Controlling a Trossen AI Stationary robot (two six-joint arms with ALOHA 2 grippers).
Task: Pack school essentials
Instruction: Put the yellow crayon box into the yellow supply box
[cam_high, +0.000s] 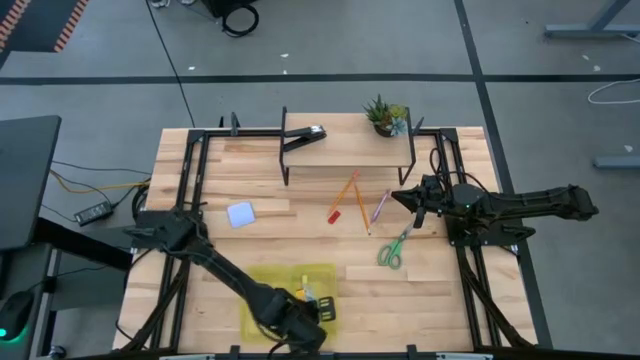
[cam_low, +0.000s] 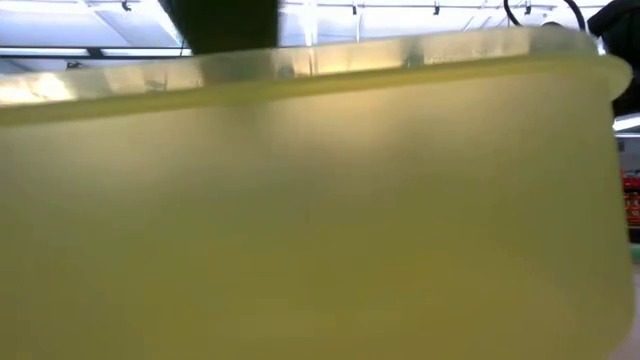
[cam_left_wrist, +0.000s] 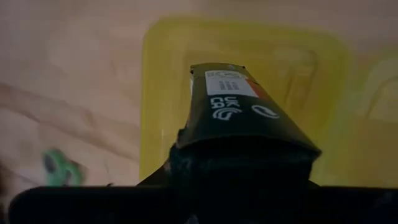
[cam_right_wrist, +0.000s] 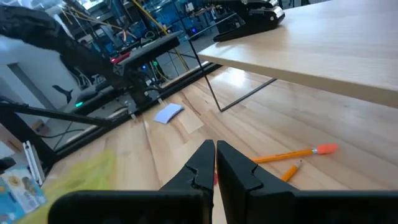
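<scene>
Barely started: the crayon box is gripped by the left gripper over the yellow bin, not yet released. Left out on the table: orange pencil, pink-purple pencil, short red piece, green-handled scissors, pale bluish-white block. The right gripper is seen clenched and empty, hovering near the pencils.

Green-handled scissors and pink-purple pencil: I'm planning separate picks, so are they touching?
Apart. The high view shows bare wood between the green-handled scissors and the pink-purple pencil, which lies farther back, near the right gripper.
</scene>
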